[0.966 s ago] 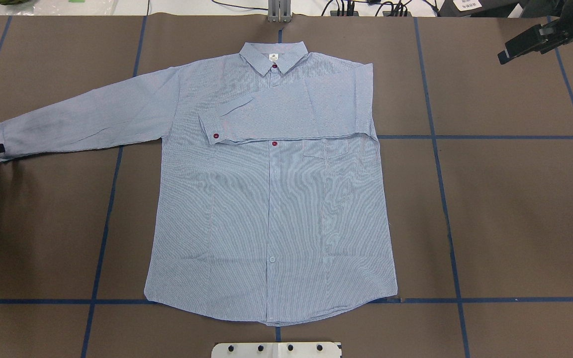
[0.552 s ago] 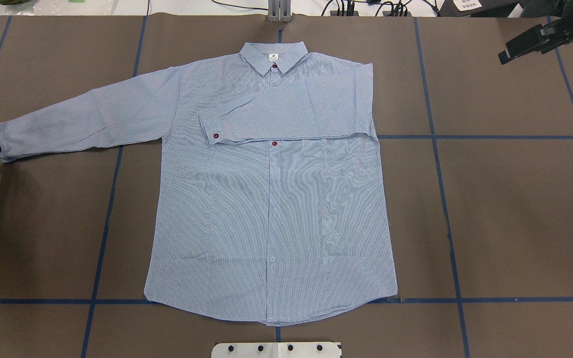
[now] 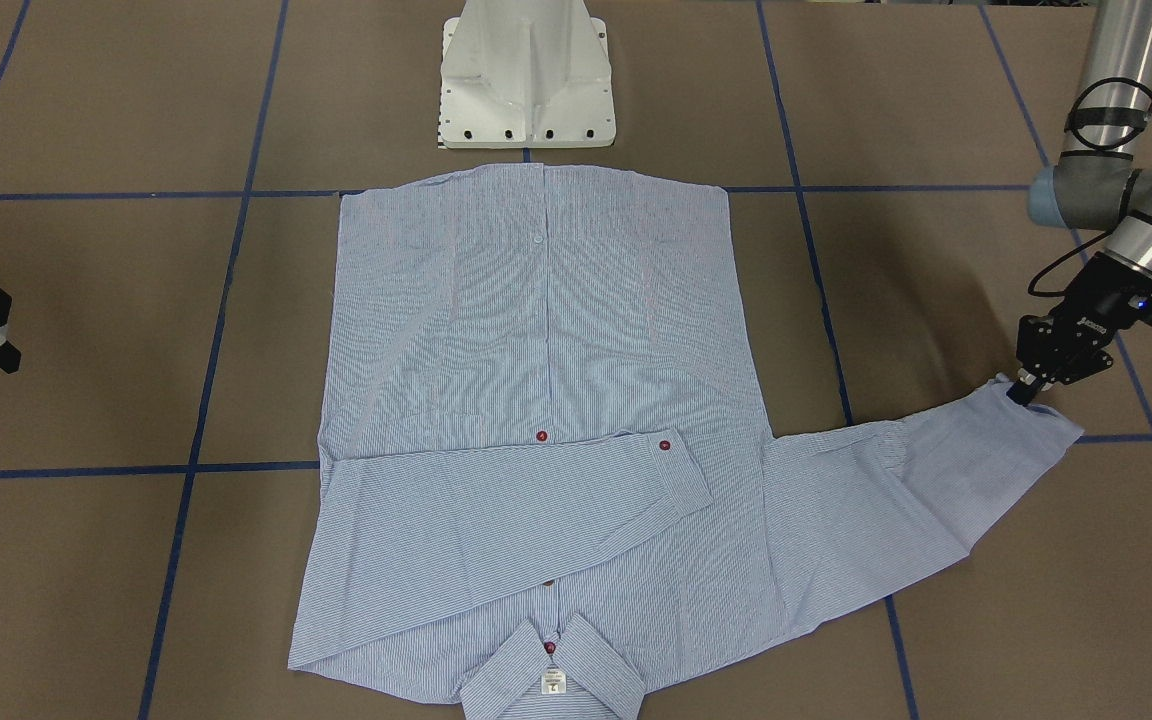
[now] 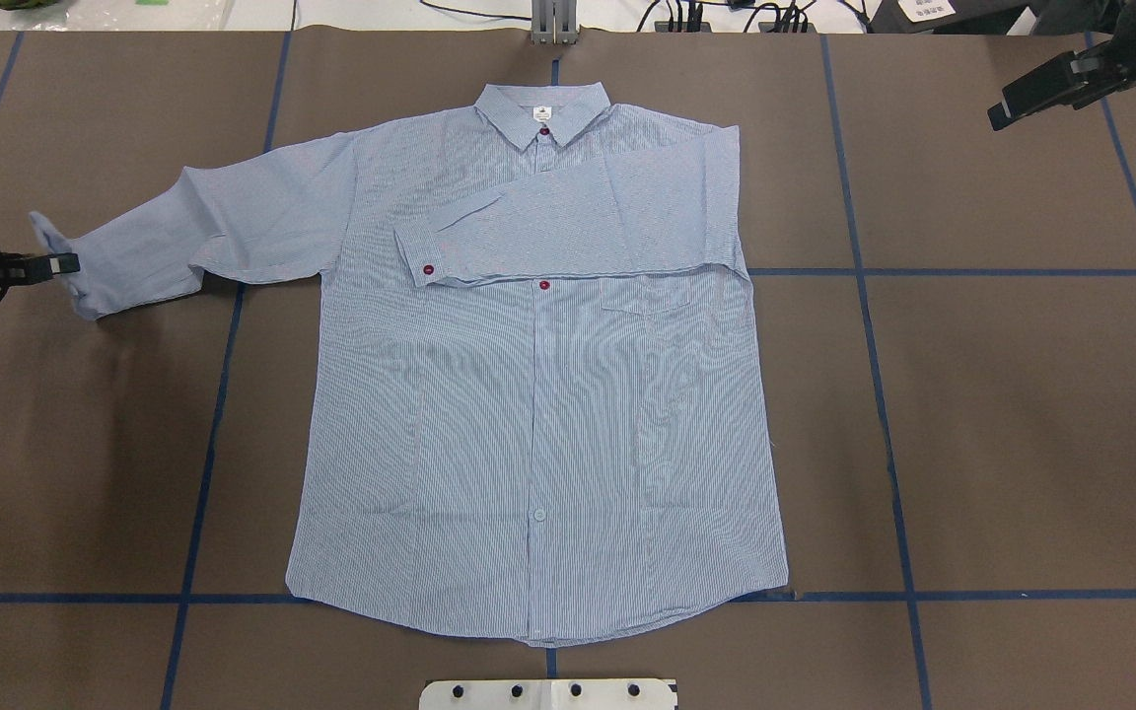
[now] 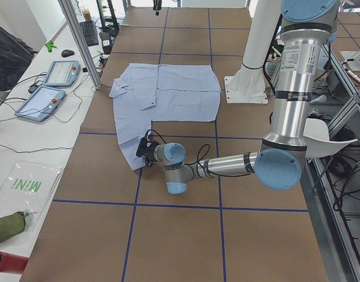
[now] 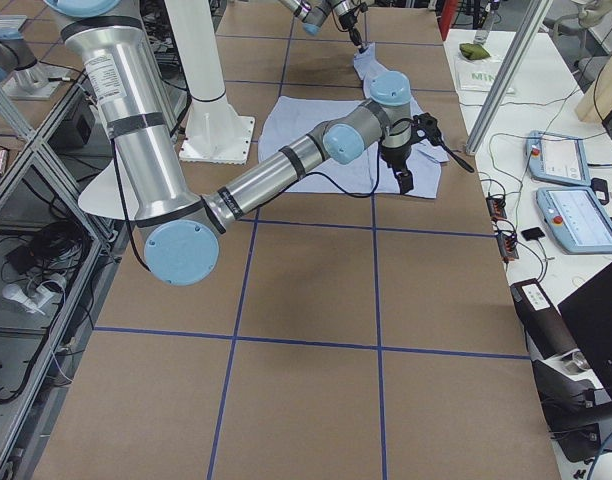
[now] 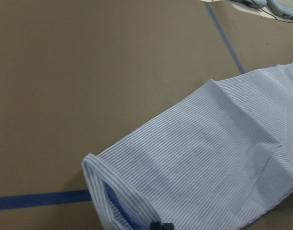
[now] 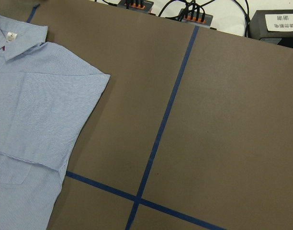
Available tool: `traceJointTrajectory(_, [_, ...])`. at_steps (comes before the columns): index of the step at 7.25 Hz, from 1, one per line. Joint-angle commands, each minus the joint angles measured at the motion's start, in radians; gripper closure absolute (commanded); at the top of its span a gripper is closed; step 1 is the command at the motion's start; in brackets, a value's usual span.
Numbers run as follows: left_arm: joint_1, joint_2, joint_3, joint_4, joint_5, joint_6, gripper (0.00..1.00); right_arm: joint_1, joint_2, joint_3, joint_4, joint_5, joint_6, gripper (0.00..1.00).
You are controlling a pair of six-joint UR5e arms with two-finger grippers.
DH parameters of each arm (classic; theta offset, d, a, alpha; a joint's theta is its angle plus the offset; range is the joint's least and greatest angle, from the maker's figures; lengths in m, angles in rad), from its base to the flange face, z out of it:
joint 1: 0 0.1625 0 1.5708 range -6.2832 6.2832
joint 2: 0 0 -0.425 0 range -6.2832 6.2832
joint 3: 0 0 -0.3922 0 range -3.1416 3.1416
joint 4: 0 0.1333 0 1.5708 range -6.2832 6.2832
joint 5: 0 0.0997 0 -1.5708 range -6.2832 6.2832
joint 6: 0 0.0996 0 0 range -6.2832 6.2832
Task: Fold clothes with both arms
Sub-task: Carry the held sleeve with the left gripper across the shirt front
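The light blue striped shirt [image 4: 538,394] lies flat, front up, collar at the far edge. One sleeve [image 4: 568,232] is folded across the chest. The other sleeve [image 4: 233,222] stretches out to the overhead view's left and buckles in the middle. My left gripper [image 4: 68,263] is shut on that sleeve's cuff [image 7: 101,191] and holds it just above the table; it also shows in the front-facing view [image 3: 1018,390]. My right gripper [image 4: 999,114] is open and empty, raised beyond the shirt's right side, away from the cloth.
The white pedestal base [image 3: 526,75] stands at the near edge by the shirt's hem. Blue tape lines [image 4: 869,296] cross the brown table cover. Cables and boxes [image 4: 726,15] lie past the far edge. Two tablets [image 5: 50,88] lie on the side bench.
My left gripper has moved inward toward the shirt's body with the cuff in it and lifted it. The sleeve is now shorter and buckled. The right arm has barely moved.
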Motion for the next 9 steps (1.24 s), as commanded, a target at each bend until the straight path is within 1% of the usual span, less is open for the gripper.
traceJointTrajectory(1, [0.000,-0.100,-0.087,0.133,-0.117,-0.005,1.00,0.000,-0.007,0.003,0.000,0.002,0.000,0.00])
traceJointTrajectory(2, [0.002,-0.141,-0.165,0.258,-0.139,-0.008,1.00,0.000,-0.014,0.020,0.000,0.002,0.003,0.00])
traceJointTrajectory(3, [0.028,-0.219,-0.233,0.428,-0.138,-0.014,1.00,0.000,-0.022,0.023,0.002,0.002,0.003,0.00])
traceJointTrajectory(4, [0.087,-0.287,-0.264,0.551,-0.115,-0.016,1.00,0.000,-0.022,0.023,0.002,0.002,0.002,0.00])
traceJointTrajectory(6, [0.204,-0.460,-0.264,0.745,0.004,-0.172,1.00,0.000,-0.022,0.023,0.002,0.002,0.002,0.00])
traceJointTrajectory(7, [0.248,-0.517,-0.263,0.817,0.052,-0.215,1.00,0.000,-0.024,0.023,0.002,0.002,0.002,0.00])
traceJointTrajectory(8, [0.270,-0.565,-0.260,0.869,0.086,-0.258,1.00,0.000,-0.024,0.023,0.002,0.002,0.002,0.00])
traceJointTrajectory(9, [0.283,-0.614,-0.258,0.934,0.092,-0.290,1.00,0.000,-0.024,0.022,0.000,0.000,0.002,0.00])
